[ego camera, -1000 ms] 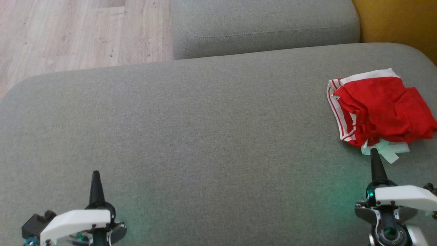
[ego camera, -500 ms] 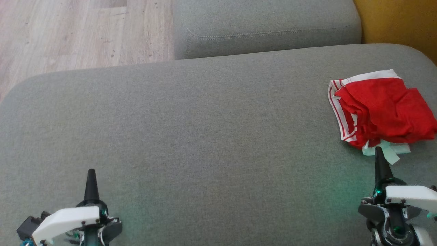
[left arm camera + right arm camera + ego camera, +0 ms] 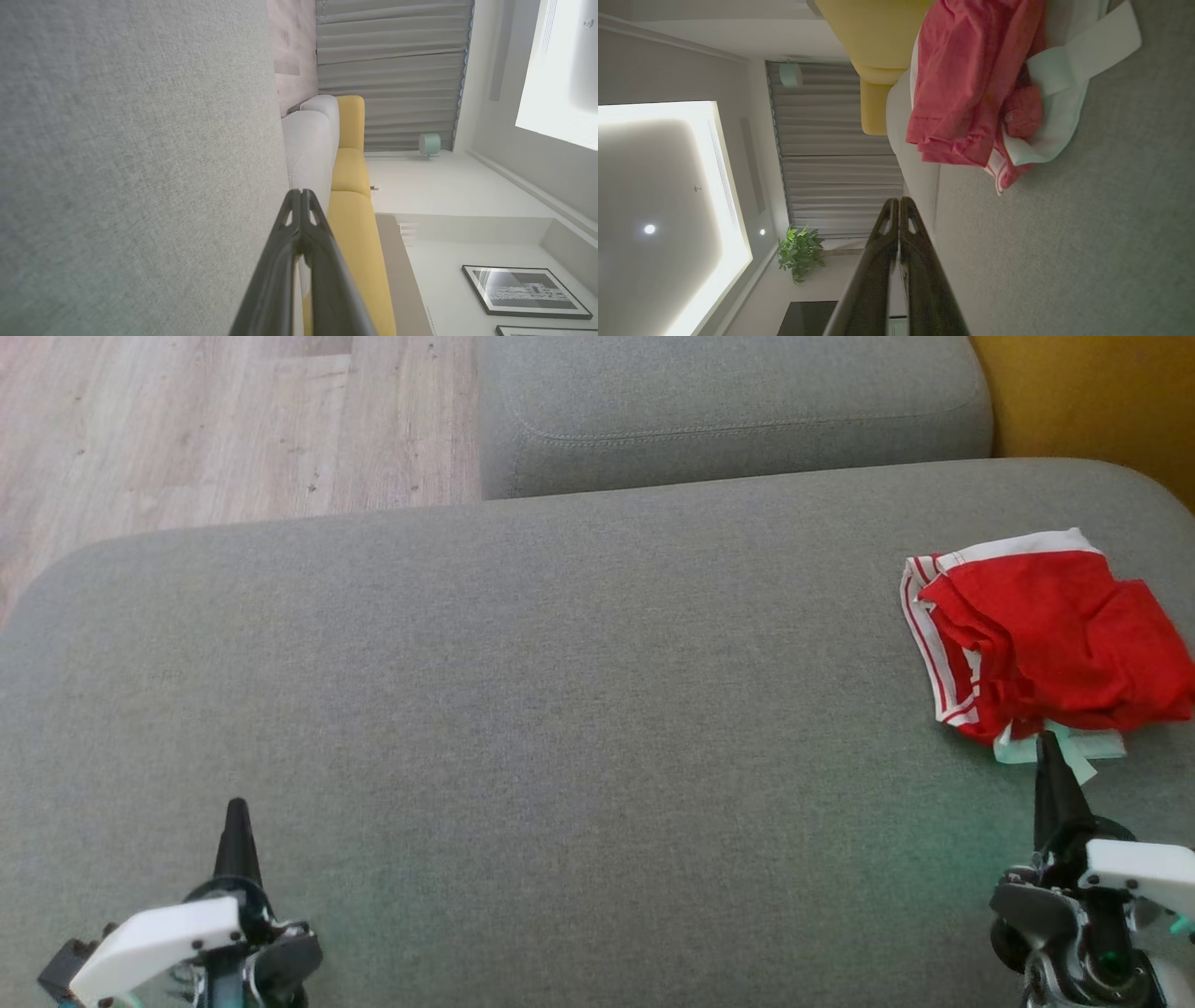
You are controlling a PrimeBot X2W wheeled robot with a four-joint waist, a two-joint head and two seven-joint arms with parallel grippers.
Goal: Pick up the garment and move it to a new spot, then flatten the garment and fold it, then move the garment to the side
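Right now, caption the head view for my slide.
Bunched red garment on the grey cushion, shut right gripper pointing at it.

The sofa seat [image 3: 560, 709] is grey woven cloth, matt and a bit rough. On it, the garment [image 3: 1055, 625] is soft red cloth, crumpled, with white striped edges. Beyond the seat, the floor [image 3: 187, 429] is smooth pale wood. The left hand [image 3: 235, 805] and right hand [image 3: 1046, 739] have dark shiny fingers [image 3: 275, 280] and smooth white plastic covers [image 3: 154, 947].
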